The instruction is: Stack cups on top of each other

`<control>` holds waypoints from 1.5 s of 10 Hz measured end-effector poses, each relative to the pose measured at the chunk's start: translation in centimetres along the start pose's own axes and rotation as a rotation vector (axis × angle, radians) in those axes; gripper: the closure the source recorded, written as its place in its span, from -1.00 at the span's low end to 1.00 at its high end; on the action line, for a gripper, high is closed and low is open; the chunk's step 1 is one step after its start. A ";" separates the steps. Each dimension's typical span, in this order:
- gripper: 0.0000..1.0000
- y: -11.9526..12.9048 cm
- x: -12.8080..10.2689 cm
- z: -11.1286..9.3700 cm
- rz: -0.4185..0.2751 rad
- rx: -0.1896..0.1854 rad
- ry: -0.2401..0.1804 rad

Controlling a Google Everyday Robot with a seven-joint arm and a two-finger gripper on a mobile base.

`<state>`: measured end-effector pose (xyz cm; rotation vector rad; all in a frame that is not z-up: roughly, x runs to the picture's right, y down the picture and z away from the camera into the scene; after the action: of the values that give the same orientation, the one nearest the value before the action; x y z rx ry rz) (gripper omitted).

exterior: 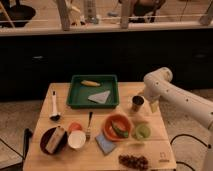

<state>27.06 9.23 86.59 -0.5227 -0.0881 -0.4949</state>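
Right of the green tray: metal tumbler [137,103], upright on the wooden table [40,155].
Green cup [142,131]: in front of the tumbler, apart, beside the orange bowl [117,127].
Gripper [154,106]: just right of the tumbler, hanging low, fingers spread wide, holding nothing.
Step, by my guess: reaching for the tumbler.
Next move: close on it, lift, then seat it in the green cup.
Green tray [93,91]: left of the tumbler.
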 end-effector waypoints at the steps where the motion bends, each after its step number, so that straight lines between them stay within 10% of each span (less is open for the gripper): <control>1: -0.60 -0.1 0.3 -0.3 0.006 0.006 0.000; 15: -0.41 -1.9 -2.6 -0.7 -0.237 0.022 -0.275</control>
<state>23.86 8.60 86.28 -0.5593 -0.4217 -0.6499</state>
